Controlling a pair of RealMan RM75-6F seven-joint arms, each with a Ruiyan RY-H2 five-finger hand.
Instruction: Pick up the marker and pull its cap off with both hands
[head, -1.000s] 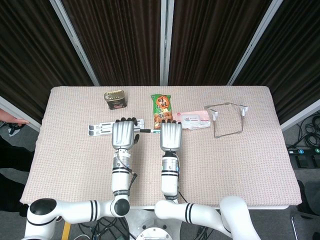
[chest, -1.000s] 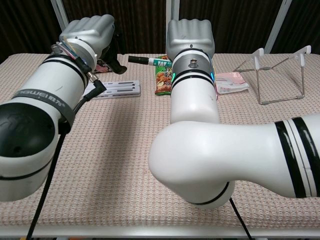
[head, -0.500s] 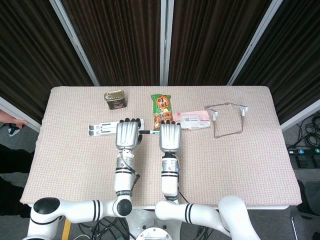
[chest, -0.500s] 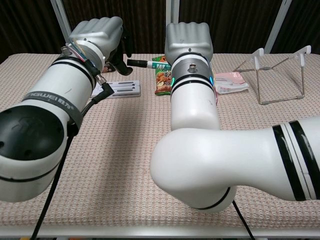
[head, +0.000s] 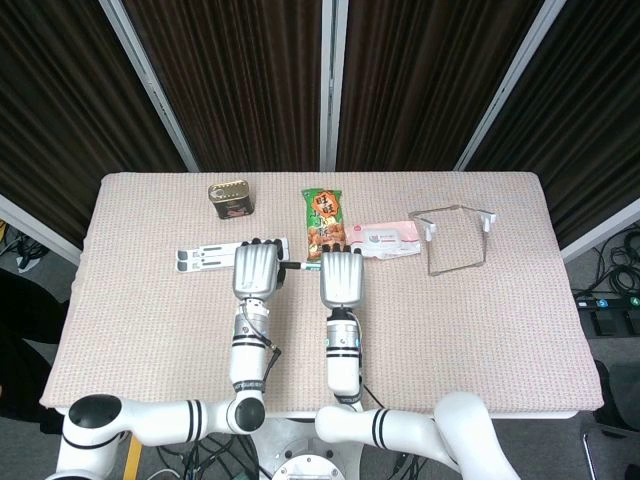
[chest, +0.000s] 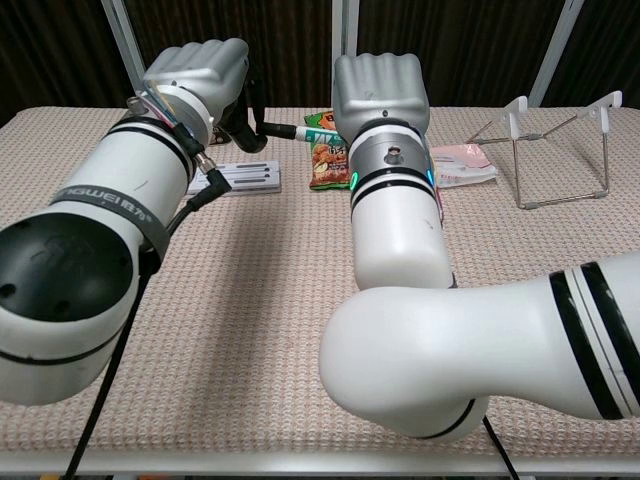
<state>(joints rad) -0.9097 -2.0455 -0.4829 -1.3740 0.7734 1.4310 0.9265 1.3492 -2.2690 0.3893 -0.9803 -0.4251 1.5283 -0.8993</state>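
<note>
Near frame centre, above the beige woven bench (head: 150, 330): slim white marker with black cap (chest: 290, 130) held level, long axis left-right, cap end leftward. Left hand (chest: 200, 72) fingers curled round the cap end; right hand (chest: 378, 88) fingers closed round the barrel.

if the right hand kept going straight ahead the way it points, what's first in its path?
Likely the snack packet: the right hand, holding the marker, points toward the table's far edge, with the packet just beyond its fingertips. The hand looks raised, so it might pass above.
</note>
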